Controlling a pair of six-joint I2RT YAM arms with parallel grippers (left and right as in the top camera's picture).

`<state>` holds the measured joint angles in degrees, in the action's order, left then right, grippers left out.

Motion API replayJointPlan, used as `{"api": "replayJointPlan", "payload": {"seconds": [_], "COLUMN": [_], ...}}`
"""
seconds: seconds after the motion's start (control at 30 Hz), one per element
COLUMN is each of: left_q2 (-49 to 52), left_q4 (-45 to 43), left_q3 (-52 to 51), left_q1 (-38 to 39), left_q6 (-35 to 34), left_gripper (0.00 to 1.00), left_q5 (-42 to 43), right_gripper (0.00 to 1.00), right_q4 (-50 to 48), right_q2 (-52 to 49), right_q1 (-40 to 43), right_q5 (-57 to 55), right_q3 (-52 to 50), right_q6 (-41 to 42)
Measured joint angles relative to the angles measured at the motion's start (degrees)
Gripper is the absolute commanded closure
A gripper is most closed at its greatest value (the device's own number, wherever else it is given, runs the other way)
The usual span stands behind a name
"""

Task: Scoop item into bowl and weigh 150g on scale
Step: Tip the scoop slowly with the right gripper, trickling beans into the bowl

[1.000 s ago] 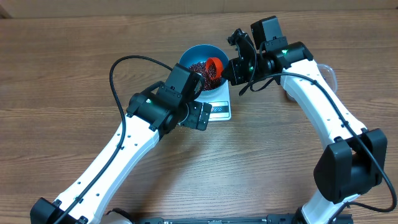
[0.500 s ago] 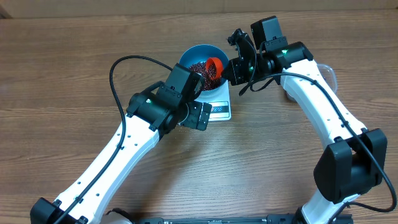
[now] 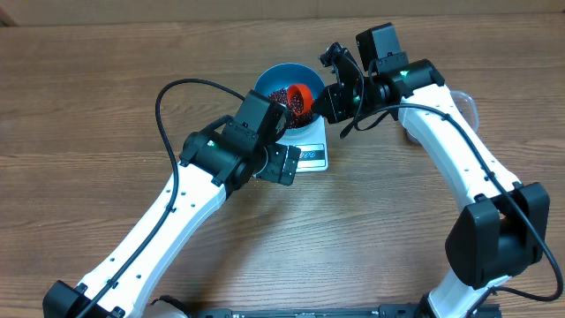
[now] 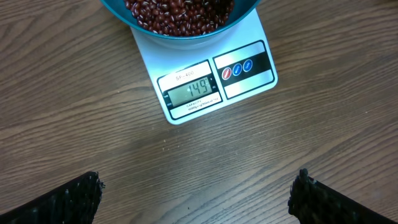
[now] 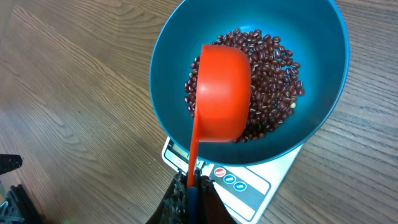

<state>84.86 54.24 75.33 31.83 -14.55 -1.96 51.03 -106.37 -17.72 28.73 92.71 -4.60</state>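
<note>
At the far middle of the surface (image 3: 106,88), the scale (image 4: 211,81) carries the bowl (image 5: 311,50), and the beans (image 5: 273,68) lie heaped in the bowl's bottom. Your right gripper (image 5: 191,190) sits just outside the bowl's rim, above the scale's right edge. It is clamped fully closed on the thin handle of the red scoop (image 5: 221,93). The handle runs from the gripper over the rim, so the scoop's cup hangs inside the bowl over the beans, its rounded back turned to the wrist camera. You cannot tell from these views whether the cup touches the beans.

Your left gripper (image 4: 198,177) is spread as wide as it goes and has hold of nothing. It hovers over bare surface on the display side of the scale, with both fingers clear of the scale and the bowl. From its camera, the scale's display window faces you and appears to read 149.
</note>
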Motion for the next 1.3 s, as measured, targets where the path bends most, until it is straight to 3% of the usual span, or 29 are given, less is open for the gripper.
{"api": "replayJointPlan", "payload": {"seconds": [1.3], "left_q2": [0.0], "left_q4": [0.0], "left_q3": [0.0], "left_q1": [0.0], "left_q6": [0.0], "left_gripper": [0.00], "left_q5": [0.0], "right_gripper": [0.96], "right_q4": [0.8], "right_q2": [0.0], "right_q1": [0.0], "right_q5": [1.1], "right_q3": [0.0], "right_q6": [-2.1]}}
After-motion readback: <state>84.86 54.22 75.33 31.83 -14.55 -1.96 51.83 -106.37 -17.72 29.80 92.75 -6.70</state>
